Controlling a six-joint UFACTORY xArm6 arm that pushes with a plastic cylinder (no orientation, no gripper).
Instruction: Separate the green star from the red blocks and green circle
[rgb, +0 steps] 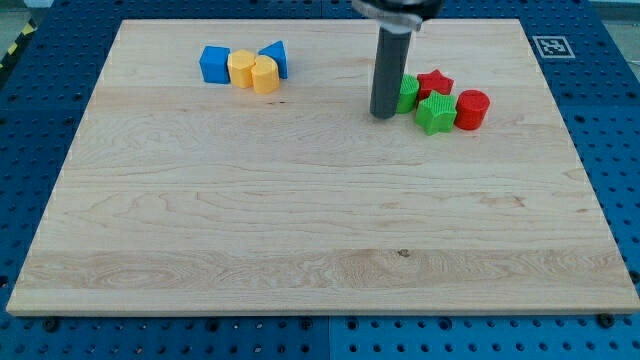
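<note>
The small green star-shaped block (435, 113) lies in the upper right part of the pale wooden board (300, 230), still packed into its cluster; the red star-shaped block (435, 83) touches it from the view's top, the red cylinder block (472, 109) touches it on the view's right, and the green round block (408, 93) sits just at its upper left, half hidden behind the rod; so the separating has, by my judgement, not yet begun, and the step in hand is the approach. My tip (384, 115) stands on the board just to the view's left of the green round block, touching it or very nearly so, I cannot tell which, and near the green star but apart from it; there are no fingers to spread or press together, only the straight dark rod, which holds nothing. A push from here toward the view's right would likely shove the whole cluster together; the next move calls, I think, for coming round to the view's top of the green star, between it and the red star, and driving it toward the view's bottom, where the board is bare. Well apart, at the upper left, a blue cube-like block (214, 64), two yellow blocks (253, 71) and a blue triangular block (276, 57) sit in a row, touching; they need no attention.
</note>
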